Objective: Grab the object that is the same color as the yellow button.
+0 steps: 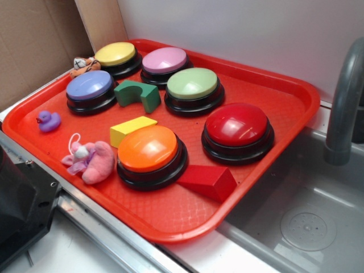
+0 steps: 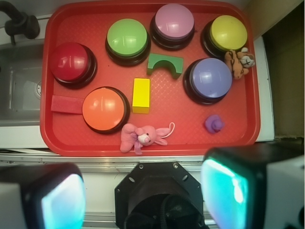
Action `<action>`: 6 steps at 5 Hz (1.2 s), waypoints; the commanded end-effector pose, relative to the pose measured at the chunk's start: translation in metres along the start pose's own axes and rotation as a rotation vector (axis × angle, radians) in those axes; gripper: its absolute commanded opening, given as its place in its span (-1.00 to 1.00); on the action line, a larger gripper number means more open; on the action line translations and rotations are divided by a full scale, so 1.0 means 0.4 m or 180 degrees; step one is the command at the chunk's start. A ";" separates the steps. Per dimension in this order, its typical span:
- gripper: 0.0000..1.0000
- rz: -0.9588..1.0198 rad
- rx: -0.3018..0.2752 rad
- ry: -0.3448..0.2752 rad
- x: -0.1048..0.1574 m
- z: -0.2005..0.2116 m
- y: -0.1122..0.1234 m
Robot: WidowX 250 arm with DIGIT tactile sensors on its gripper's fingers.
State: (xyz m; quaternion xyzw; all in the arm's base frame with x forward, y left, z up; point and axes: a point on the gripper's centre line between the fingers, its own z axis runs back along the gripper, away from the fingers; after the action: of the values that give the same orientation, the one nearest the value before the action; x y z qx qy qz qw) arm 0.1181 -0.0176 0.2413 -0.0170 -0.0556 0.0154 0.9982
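Observation:
The small yellow block (image 1: 132, 128) lies flat on the red tray (image 1: 170, 211), between the orange button and the green arch. In the wrist view the block (image 2: 141, 95) is near the tray's (image 2: 86, 140) middle. The yellow button (image 1: 115, 54) stands at the tray's far left corner, top right in the wrist view (image 2: 228, 32). My gripper (image 2: 143, 193) is open and empty, high above and outside the tray's near edge, its fingers (image 2: 62, 200) wide apart. It does not show in the exterior view.
Orange (image 1: 149, 149), red (image 1: 237, 125), green (image 1: 192, 84), pink (image 1: 164, 60) and purple (image 1: 89, 85) buttons crowd the tray. A green arch (image 1: 138, 94), red wedge (image 1: 207, 181), pink plush (image 1: 91, 162), purple duck (image 1: 49, 120) and tiger toy (image 1: 84, 65) lie around. A sink (image 1: 307, 216) is on the right.

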 end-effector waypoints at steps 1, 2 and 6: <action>1.00 0.0000 0.0000 0.0000 0.000 0.000 0.000; 1.00 0.0193 -0.0056 0.0033 0.028 -0.031 0.005; 1.00 0.1170 -0.0047 0.0386 0.143 -0.302 0.039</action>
State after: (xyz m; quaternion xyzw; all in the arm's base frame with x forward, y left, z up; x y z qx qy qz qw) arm 0.1855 -0.0070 0.1211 -0.0339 0.0239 0.1911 0.9807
